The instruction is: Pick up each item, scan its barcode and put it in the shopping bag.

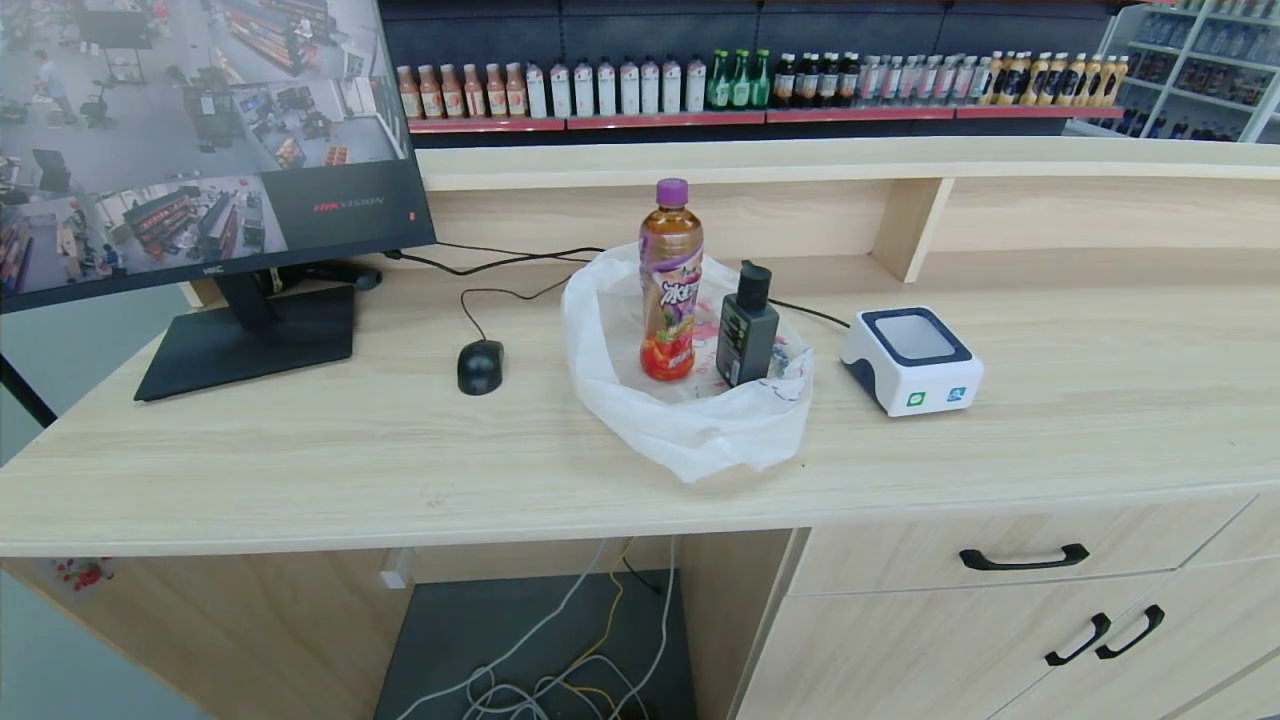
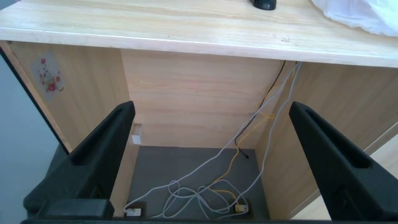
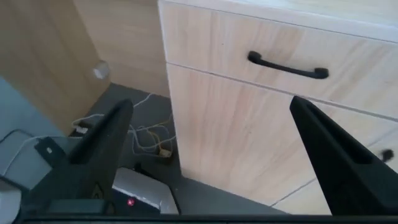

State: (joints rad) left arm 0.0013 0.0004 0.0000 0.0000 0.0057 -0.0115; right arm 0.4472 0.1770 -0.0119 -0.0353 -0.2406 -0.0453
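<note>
A tall tea bottle (image 1: 669, 283) with a purple cap stands upright inside the white shopping bag (image 1: 690, 420) on the wooden counter. Beside it in the bag stands a dark pump bottle (image 1: 746, 330). To the right of the bag sits the white barcode scanner (image 1: 911, 358) with its dark-rimmed window facing up. My left gripper (image 2: 211, 112) hangs open just in front of and slightly above the counter's front edge, facing the open knee space with cables. My right gripper (image 3: 211, 109) is open too, just above counter height in front of the drawer front (image 3: 261, 93).
A monitor (image 1: 190, 150) on a black stand is at the counter's left, a black mouse (image 1: 480, 366) between it and the bag. A raised shelf (image 1: 850, 165) runs along the back. Drawers with black handles (image 1: 1023, 558) are below right; loose cables (image 2: 211, 186) lie on the floor.
</note>
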